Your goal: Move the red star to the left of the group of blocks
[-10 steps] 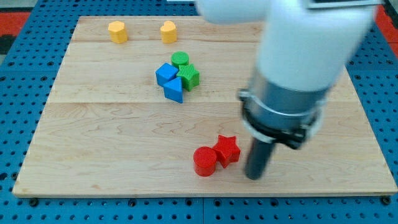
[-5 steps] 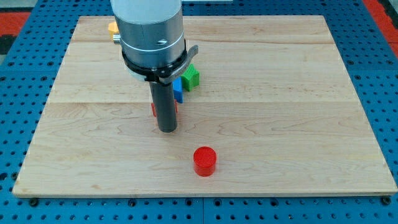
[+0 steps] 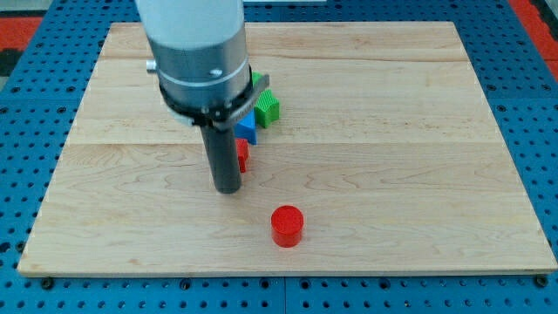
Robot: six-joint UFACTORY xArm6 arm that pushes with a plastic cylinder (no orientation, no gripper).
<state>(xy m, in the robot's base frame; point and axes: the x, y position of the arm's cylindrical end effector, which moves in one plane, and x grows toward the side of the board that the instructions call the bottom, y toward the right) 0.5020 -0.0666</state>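
One sliver of the red star [image 3: 242, 155] shows just right of our rod, touching it, directly below the blue block [image 3: 247, 127]. My tip [image 3: 227, 187] rests in front of the star. We carry no gripper. Below-right sits the red cylinder [image 3: 287, 226], apart.

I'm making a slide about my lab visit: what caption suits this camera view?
Rod tip beside the mostly hidden red star, just below the blue and green blocks; red cylinder apart.
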